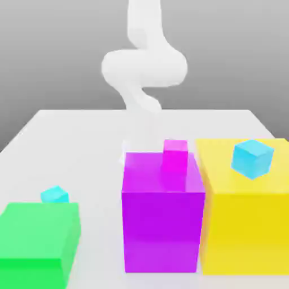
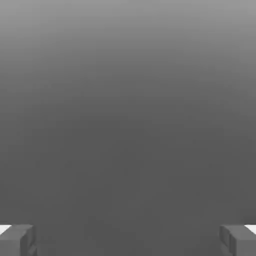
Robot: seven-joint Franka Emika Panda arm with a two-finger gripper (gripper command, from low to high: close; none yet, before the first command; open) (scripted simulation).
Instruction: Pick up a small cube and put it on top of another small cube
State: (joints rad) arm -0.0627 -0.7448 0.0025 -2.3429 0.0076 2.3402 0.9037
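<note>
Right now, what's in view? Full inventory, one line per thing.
big green block: 1, green, on the table at the exterior view's left, nearest the camera
big purple block: 1, purple-magenta, centre, beside the yellow one
big yellow block: 1, yellow, at the exterior view's right
small turquoise cube: 1, turquoise-cyan, just behind the green block's far edge; what it rests on is hidden
small sky-blue cube: 1, sky-blue, on top of the yellow block, tilted
small magenta cube: 1, magenta, at the purple block's far top edge
table: 1, white, under everything
arm: 1, white, behind the blocks, raised above the table
claw: 1, grey fingertips wide apart in the hand view, open, nothing between them
</note>
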